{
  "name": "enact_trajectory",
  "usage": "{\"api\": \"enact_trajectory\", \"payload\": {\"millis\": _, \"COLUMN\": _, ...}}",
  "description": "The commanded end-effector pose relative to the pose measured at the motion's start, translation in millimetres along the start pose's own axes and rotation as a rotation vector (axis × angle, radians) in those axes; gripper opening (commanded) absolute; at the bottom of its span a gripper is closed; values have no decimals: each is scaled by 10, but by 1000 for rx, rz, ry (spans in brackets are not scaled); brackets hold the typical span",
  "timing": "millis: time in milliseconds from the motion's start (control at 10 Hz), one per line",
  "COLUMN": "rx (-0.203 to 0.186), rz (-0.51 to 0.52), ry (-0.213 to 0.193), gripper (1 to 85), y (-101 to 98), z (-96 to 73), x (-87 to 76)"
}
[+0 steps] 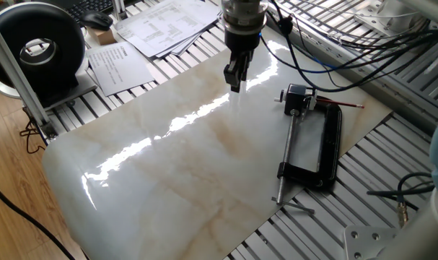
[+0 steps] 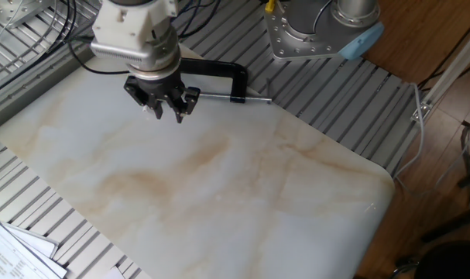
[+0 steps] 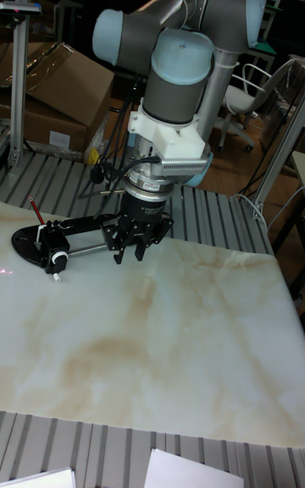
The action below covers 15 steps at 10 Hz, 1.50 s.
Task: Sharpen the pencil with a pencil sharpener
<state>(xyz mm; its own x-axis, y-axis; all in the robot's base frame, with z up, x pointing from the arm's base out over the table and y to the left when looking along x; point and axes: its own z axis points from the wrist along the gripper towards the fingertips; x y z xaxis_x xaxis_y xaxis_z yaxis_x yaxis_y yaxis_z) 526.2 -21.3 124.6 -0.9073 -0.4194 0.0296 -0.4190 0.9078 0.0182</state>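
The pencil (image 1: 343,104) is a thin red-brown stick lying across the far end of the black clamp (image 1: 329,148), one end close to the pencil sharpener (image 1: 298,98). The sharpener is a small black-and-silver block at the head of the clamp's screw rod (image 1: 288,148). My gripper (image 1: 234,81) hangs above the marble slab (image 1: 182,166), well to the left of the sharpener, open and holding nothing. In the tall fixed view the gripper (image 3: 130,254) is right of the sharpener (image 3: 54,252) and pencil (image 3: 36,211). In the other fixed view the gripper (image 2: 169,113) stands in front of the clamp (image 2: 216,71).
Papers (image 1: 157,25) and a black round device (image 1: 38,47) lie past the slab's left corner. Cables (image 1: 334,43) run over the slatted metal table behind the clamp. The clamp's screw handle sticks out past the slab's near right edge. The arm's base (image 2: 320,27) stands beyond the clamp.
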Motion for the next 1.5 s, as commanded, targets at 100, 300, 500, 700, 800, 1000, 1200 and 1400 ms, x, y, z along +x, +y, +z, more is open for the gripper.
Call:
{"api": "enact_trajectory", "payload": {"millis": 100, "rx": -12, "rz": 35, "ry": 15, "gripper": 450, "y": 23, "z": 57, "x": 6}}
{"api": "enact_trajectory", "payload": {"millis": 300, "rx": 45, "rz": 6, "ry": 58, "gripper": 440, "y": -227, "z": 196, "x": 117}}
{"api": "enact_trajectory", "payload": {"millis": 500, "rx": 33, "rz": -66, "ry": 33, "gripper": 443, "y": -385, "z": 321, "x": 179}}
{"api": "enact_trajectory", "payload": {"millis": 700, "rx": 20, "rz": -21, "ry": 54, "gripper": 457, "y": -349, "z": 319, "x": 236}}
{"api": "enact_trajectory", "payload": {"millis": 800, "rx": 34, "rz": -9, "ry": 70, "gripper": 457, "y": -385, "z": 316, "x": 279}}
{"api": "enact_trajectory", "payload": {"millis": 1000, "rx": 47, "rz": 7, "ry": 86, "gripper": 457, "y": -40, "z": 158, "x": 38}}
{"api": "enact_trajectory", "payload": {"millis": 1200, "rx": 80, "rz": -19, "ry": 81, "gripper": 453, "y": -259, "z": 380, "x": 34}}
{"api": "enact_trajectory", "payload": {"millis": 1400, "rx": 77, "rz": -57, "ry": 68, "gripper": 457, "y": -556, "z": 517, "x": 120}}
